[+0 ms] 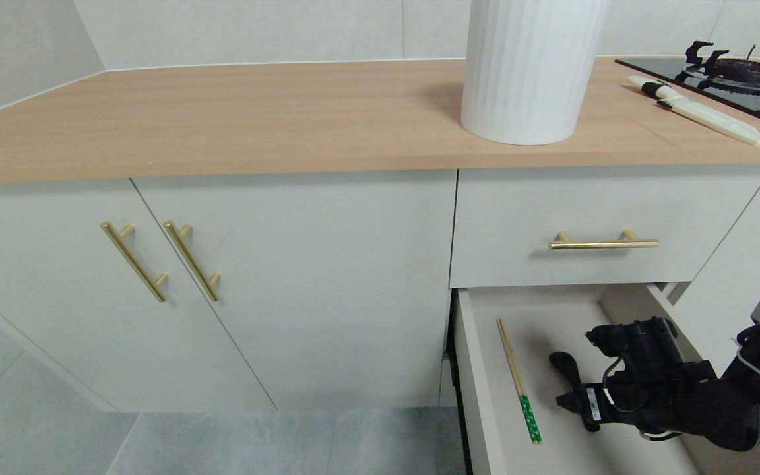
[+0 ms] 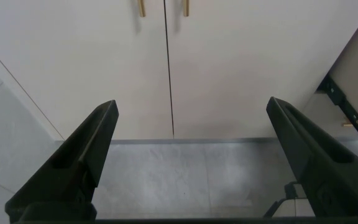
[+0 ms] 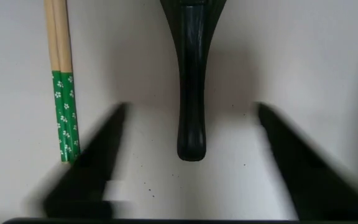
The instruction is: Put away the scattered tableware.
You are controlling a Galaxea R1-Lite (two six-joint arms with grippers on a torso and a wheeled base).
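lower drawer (image 1: pixel 538 310) noted pulled open beneath a closed one with a brass bar handle (image 1: pixel 603 243). inside, a pair of wooden chopsticks (image 1: pixel 518 389) with green flower-printed ends is laid flat, and just beside it, apart, a glossy black spoon (image 1: pixel 563 364). the right gripper (image 3: pixel 191 111) is held low in the drawer; from its wrist camera the fingers (image 3: pixel 104 155) are seen spread wide to either side of the spoon's rounded handle end, nothing touched or gripped. the head camera alone takes in the wood-grain countertop (image 1: pixel 221 112), where a white ribbed cylindrical container (image 1: pixel 528 66), a cream-bladed knife (image 1: pixel 696 109) with a black band and a black gas hob (image 1: pixel 743 82) are recorded. the left gripper (image 2: pixel 191 109) is seen with its matt black fingers parted and nothing between them, over grey floor tiles (image 2: pixel 185 180) before plain pale cabinet doors (image 2: pixel 229 62).
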